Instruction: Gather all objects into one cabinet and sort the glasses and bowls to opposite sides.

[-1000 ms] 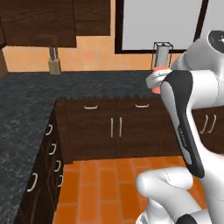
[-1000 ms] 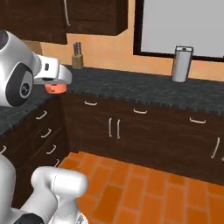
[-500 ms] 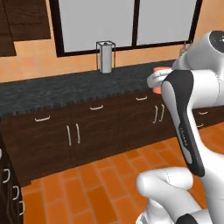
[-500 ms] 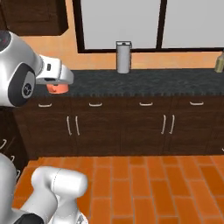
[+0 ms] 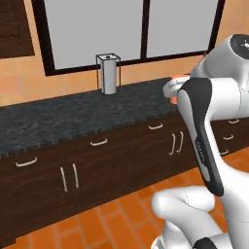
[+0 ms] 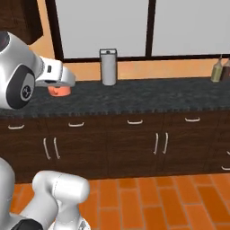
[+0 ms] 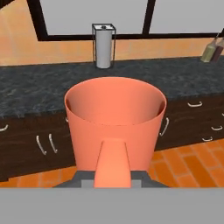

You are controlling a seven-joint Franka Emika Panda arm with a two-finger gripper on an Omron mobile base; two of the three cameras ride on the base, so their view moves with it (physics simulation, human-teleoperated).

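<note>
While carried: orange cup sits in the gripper, held up in the air in front of the dark cabinets, above the floor and short of the counter's front edge.
Claw state: clenched on the orange cup; in the hand view the cup's handle runs down between the finger tips at the bottom, its open mouth facing the camera.
Cup vs claw: in the right base view the cup shows as an orange patch just under the white hand; in the left base view it peeks out behind the arm's upper link, so the jaws themselves are hidden there.
Counter: long dark speckled countertop running left to right along the wall, over dark brown base cabinets with pale bar handles.
Counter, left of middle: upright grey paper towel holder standing at the counter's back edge, under the window.
Counter, far right end: two small bottles close together at the back edge.
Wall: orange-tan, with a large dark-framed window above the counter.
Upper left corner: dark brown wall cupboard.
Floor: orange tiles.
</note>
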